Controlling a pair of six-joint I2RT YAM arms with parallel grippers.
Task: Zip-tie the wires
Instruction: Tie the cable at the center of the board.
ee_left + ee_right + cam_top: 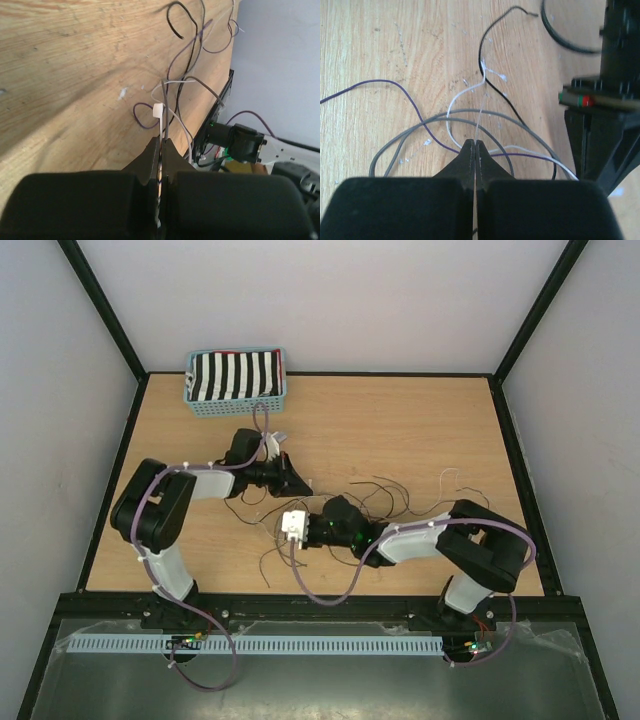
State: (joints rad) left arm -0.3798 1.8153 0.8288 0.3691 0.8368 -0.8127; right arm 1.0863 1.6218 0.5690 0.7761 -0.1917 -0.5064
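Note:
The wires (390, 495) curl in loose loops on the wooden table (420, 420) between the two arms. My left gripper (298, 483) is shut, and a white zip tie (158, 110) with its strap and a grey wire (167, 107) run straight into its tips (162, 141). My right gripper (287, 534) is shut on a thin pale strand (480, 105), which rises to a small white knot (483, 65) on a black wire (495, 87). Grey, purple and white wires (435, 120) lie under its tips (476, 143).
A blue basket (196, 403) holding striped black-and-white cloth stands at the table's back left. The other arm's black body (600, 130) with red and green lights is close on the right in the right wrist view. The black frame rail (320, 602) borders the near edge.

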